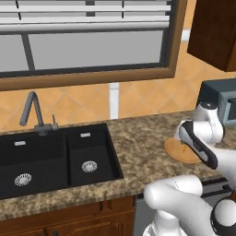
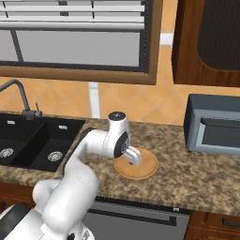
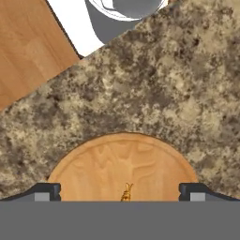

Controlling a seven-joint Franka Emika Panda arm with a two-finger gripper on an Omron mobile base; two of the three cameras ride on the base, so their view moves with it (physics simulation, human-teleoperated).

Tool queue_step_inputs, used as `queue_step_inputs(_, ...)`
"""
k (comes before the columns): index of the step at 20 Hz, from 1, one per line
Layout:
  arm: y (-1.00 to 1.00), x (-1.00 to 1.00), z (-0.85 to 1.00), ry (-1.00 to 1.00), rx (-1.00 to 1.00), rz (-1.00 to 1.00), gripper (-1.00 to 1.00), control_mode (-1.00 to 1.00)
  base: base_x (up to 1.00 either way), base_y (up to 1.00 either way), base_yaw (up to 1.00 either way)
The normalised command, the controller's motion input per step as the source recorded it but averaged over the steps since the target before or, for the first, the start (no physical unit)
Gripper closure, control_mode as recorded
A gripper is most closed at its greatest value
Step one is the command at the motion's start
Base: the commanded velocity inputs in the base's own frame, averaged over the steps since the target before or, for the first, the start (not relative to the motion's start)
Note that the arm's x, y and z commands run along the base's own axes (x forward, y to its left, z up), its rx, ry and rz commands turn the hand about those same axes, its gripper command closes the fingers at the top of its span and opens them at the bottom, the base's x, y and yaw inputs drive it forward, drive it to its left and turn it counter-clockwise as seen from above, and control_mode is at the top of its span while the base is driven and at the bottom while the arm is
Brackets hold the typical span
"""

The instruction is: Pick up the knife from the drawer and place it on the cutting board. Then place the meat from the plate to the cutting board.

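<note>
The round tan cutting board lies on the granite counter, right of the sink. On it, the knife's small orange-yellow handle sits midway between my fingertips. My gripper [image 3: 121, 192] hangs just above the board [image 2: 149, 169], pointing down and open, its two dark fingertips [image 3: 44, 191] standing wide over the board's sides with nothing held. From the left base view the bent wrist covers part of the board [image 1: 175, 154]. The drawer is out of view.
A black double sink [image 1: 46, 161] with a grey faucet [image 1: 32, 110] lies to the left. A grey microwave [image 2: 213, 124] stands on the counter to the right. The counter's front edge runs close below the cutting board, above a grey appliance front [image 2: 136, 220].
</note>
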Motion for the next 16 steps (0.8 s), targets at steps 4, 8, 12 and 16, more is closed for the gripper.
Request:
queue_step_inputs(4,-0.20,0.69,-0.49,0.06,0.00,0.00,-1.00,-1.00,0.00,0.00,0.00)
queue_step_inputs(8,-0.34,0.18,-0.34,0.13,0.00,0.07,-1.00,-1.00,0.00,0.00,0.00)
queue_step_inputs(12,-0.50,0.23,-0.28,0.06,-0.01,0.01,-1.00,-1.00,0.00,0.00,0.00)
queue_step_inputs(16,-0.09,0.17,-0.12,0.08,-0.01,0.00,-1.00,-1.00,0.00,0.00,0.00)
